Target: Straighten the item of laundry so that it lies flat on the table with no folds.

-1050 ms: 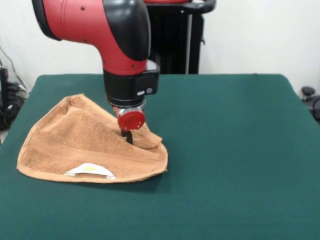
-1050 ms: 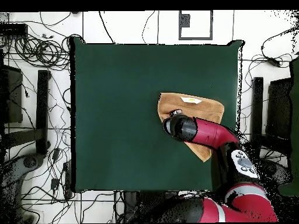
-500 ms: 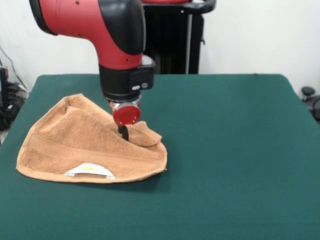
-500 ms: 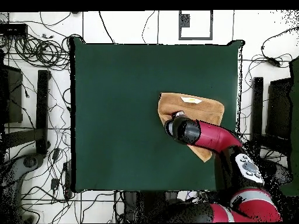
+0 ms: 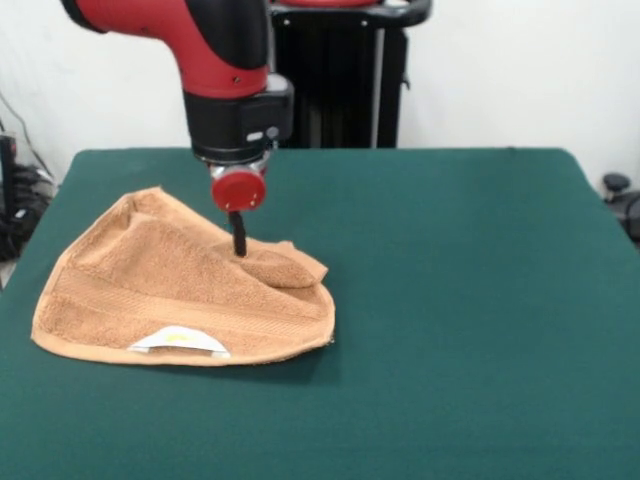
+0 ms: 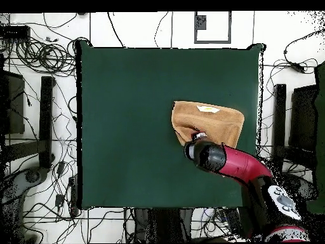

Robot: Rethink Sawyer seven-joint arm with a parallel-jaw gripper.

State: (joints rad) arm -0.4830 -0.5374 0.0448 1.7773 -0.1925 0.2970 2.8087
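- Dark green felt covered the table (image 5: pixel 470 300), with white walls behind it and cables on the floor around it.
- Black gripper (image 5: pixel 238 240) tips met the raised fold of the towel (image 5: pixel 150 290); whether they were apart or together, I cannot tell.
- Tan-orange terry, still folded into a rough triangle, lay near one table edge.
- Its white label (image 5: pixel 180 342) showed a yellow mark, unreadable.
- A red disc (image 5: pixel 238 189) sat under the black wrist.
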